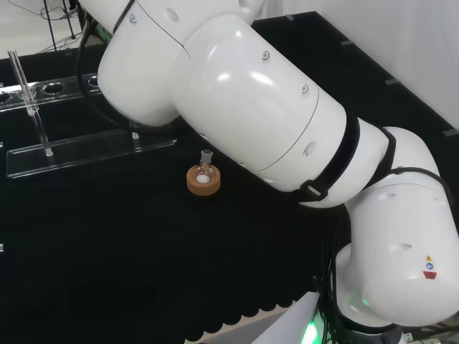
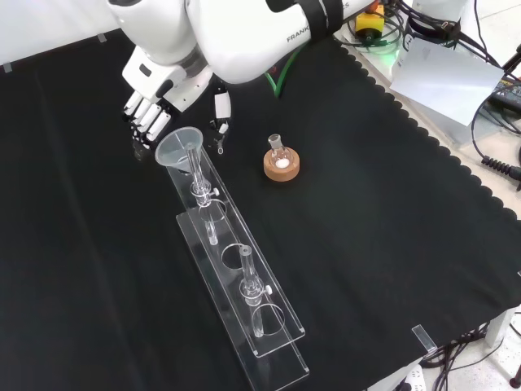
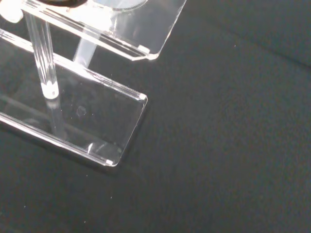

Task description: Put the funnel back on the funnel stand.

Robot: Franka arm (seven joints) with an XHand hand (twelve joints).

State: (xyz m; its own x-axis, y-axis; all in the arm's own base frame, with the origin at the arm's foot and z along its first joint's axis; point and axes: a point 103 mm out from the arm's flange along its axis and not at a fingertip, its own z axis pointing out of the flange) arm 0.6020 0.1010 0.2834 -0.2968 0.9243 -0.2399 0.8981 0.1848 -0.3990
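Black cloth bears the stand (image 2: 244,277); the funnel (image 2: 181,148) sits in its end hole, seemingly placed, hand (image 2: 151,110) with relaxed fingers just beside.

I'm working in a robotics lab: a counter (image 2: 391,244) draped in black cloth carries chemistry glassware, a clear acrylic funnel stand (image 2: 244,281) and a small round flask (image 2: 278,150) on a cork ring (image 2: 281,165), while cables (image 2: 496,167) and electronics crowd the front view's upper right.
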